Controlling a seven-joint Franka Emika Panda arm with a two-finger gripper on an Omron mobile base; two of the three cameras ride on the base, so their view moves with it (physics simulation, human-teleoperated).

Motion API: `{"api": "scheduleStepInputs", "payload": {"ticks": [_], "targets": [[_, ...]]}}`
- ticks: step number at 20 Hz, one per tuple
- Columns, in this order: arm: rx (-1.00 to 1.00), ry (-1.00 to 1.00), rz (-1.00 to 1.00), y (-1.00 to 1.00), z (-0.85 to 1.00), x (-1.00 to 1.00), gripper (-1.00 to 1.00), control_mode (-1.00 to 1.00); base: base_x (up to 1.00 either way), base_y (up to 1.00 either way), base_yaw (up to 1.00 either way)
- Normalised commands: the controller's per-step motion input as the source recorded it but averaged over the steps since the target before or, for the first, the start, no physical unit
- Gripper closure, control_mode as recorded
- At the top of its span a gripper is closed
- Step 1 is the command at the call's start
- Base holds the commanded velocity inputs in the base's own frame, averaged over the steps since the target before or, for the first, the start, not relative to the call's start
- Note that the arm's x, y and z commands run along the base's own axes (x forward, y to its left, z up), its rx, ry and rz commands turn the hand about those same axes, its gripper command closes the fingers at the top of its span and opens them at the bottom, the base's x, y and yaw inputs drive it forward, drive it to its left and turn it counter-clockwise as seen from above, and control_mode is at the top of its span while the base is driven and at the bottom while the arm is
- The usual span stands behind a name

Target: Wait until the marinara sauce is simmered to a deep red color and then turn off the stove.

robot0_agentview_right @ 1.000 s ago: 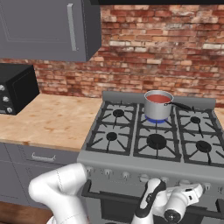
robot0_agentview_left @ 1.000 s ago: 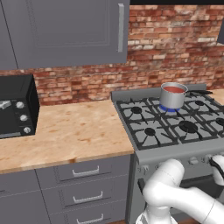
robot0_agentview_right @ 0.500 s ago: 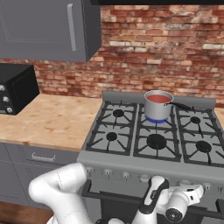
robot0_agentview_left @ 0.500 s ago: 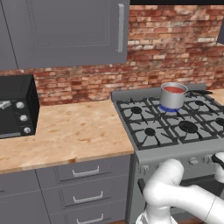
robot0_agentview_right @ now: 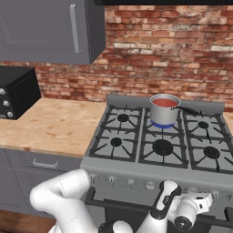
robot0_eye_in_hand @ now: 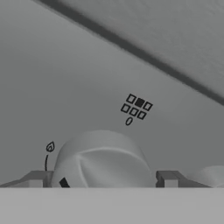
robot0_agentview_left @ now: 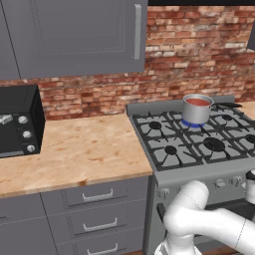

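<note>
Hand fingers apart, straddling round grey stove knob. Smooth red marinara sauce in steel saucepan at 12 o'clock. Risk: fingers slip, burner stays lit.

Red marinara sauce on grey stove.

Matt grey metal gas stove, black cast-iron grates; glossy steel saucepan; rough red brick wall.

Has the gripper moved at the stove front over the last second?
Yes. In the right base view the gripper has shifted slightly right along the stove's knob row; the saucepan hasn't moved.
</note>
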Motion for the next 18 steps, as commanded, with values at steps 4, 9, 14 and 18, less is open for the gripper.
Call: {"api": "scheduleStepInputs", "payload": {"ticks": [4,9,14,18], "targets": [[0.46,-0.15,-0.16,-0.12,-0.25,-0.01,1.00,-1.00,0.00,0.00,0.00],[0.43,-0.21,-0.14,-0.09,-0.30,0.00,1.00,-1.00,0.00,0.00,0.00],[0.41,-0.28,-0.09,-0.05,-0.42,-0.09,1.00,-1.00,0.00,0.00,0.00],[0.47,-0.21,-0.11,-0.04,-0.29,-0.04,1.00,-1.00,0.00,0.00,0.00]]}}
